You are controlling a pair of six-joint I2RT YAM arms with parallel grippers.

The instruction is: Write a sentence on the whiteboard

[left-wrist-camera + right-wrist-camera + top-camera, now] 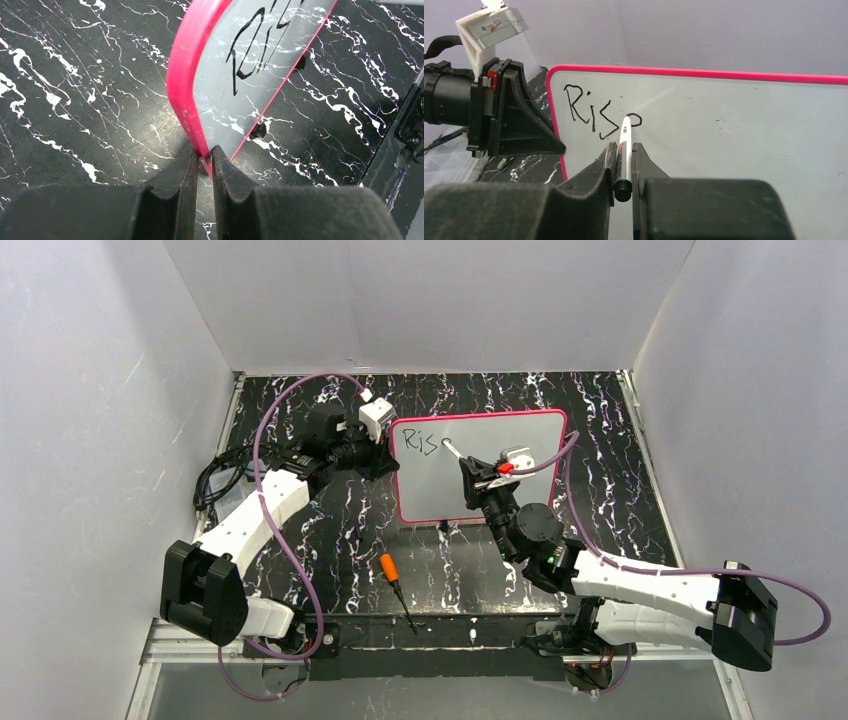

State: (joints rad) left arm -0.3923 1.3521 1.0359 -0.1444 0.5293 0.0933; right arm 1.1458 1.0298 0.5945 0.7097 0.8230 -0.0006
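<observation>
Three letters of the sentence, "Ris", and a begun fourth sit on the whiteboard, most unwritten; right fingers pinch the marker, left fingers clamp the frame

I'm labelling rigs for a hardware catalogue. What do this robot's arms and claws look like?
The left arm and right arm have white link shells between bulky black joint housings. A purple cable loops along each. The left claw and right claw have matte black, wedge-shaped fingers. A white camera block tops each wrist.
</observation>
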